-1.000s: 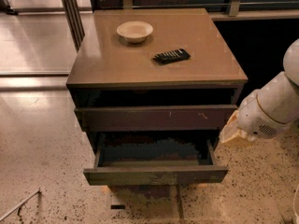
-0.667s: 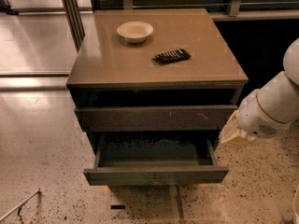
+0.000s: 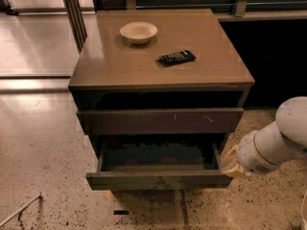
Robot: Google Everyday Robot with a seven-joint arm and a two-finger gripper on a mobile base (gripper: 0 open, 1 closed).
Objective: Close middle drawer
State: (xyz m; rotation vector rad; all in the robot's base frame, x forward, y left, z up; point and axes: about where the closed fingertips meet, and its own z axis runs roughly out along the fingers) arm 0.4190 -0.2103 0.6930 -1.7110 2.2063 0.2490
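Observation:
The middle drawer (image 3: pixel 158 180) stands pulled out from the brown cabinet (image 3: pixel 120 66). It has a plain dark brown front and a dark bluish-black inside. Above it sits a taller drawer front (image 3: pixel 160 121) with small pale scratches, almost flush with the cabinet. My gripper (image 3: pixel 231 164), pale yellow on a white arm, is at the right end of the open drawer, close against its front right corner. I cannot tell whether it touches the wood.
A cream bowl (image 3: pixel 138 32) and a black remote (image 3: pixel 177 57) lie on the cabinet top. A dark wall recess is to the right behind the arm. Speckled floor (image 3: pixel 43 152) lies left and in front, with a thin metal rod (image 3: pixel 19 211) at lower left.
My gripper and arm have moved down, from beside the scratched upper front to the right end of the open drawer's front. The drawer has not visibly moved.

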